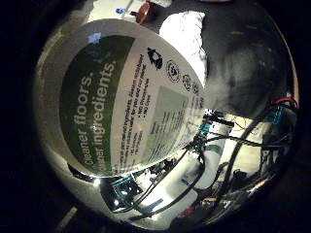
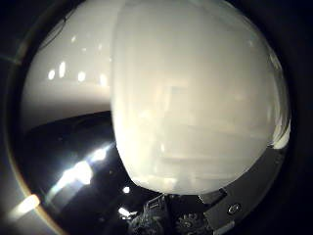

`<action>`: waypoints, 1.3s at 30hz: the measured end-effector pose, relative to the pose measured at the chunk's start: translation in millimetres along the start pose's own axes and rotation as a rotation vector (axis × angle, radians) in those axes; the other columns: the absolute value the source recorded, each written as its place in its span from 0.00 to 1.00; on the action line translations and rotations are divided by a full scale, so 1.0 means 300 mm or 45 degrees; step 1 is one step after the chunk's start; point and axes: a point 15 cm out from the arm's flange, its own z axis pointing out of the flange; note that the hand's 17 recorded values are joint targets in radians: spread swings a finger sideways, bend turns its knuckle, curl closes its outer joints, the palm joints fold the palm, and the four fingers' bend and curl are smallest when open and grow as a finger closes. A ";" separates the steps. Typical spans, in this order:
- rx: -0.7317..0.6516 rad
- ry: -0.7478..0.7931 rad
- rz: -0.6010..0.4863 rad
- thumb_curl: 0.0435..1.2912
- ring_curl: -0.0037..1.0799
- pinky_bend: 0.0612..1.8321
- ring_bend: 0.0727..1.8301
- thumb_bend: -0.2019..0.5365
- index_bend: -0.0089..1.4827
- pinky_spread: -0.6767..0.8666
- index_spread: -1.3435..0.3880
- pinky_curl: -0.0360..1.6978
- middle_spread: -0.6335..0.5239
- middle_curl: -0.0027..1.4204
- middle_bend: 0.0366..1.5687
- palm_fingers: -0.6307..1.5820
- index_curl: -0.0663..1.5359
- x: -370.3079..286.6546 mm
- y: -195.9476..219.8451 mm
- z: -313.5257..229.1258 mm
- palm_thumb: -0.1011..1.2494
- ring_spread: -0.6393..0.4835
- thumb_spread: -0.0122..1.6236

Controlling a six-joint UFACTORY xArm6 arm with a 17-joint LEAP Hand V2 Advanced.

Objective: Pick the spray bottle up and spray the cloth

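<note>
The spray bottle (image 1: 121, 97) sits right against my palm and fills most of the little finger side view, showing its green and white label. In the thumb side view its pale translucent body (image 2: 195, 98) takes up most of the picture. White and black parts of my right hand (image 1: 194, 165) wrap close along the bottle's edge, with the fingers curled round it. The white cloth (image 1: 187, 34) lies crumpled on the dark grey table (image 1: 248, 63), beyond the bottle.
A small reddish-brown round object (image 1: 145, 12) stands past the cloth, next to a pale surface. In the thumb side view, a glossy dark surface (image 2: 73, 161) with light reflections lies beside the bottle.
</note>
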 end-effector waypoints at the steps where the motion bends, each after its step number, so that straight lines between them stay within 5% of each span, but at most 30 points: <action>1: -0.018 0.005 0.013 0.30 0.70 0.56 0.73 0.25 0.44 0.20 0.48 0.73 0.34 0.69 0.69 0.70 0.73 0.011 0.005 0.003 0.71 0.35 0.73; 21: -0.225 0.294 0.092 0.30 0.71 0.53 0.69 0.25 0.44 0.21 0.49 0.73 0.35 0.67 0.67 0.74 0.71 0.144 -0.006 -0.003 0.70 0.34 0.72; 39: -0.380 0.306 0.057 0.30 0.72 0.52 0.67 0.25 0.41 0.21 0.49 0.73 0.35 0.67 0.65 0.76 0.71 0.188 -0.112 0.097 0.70 0.34 0.70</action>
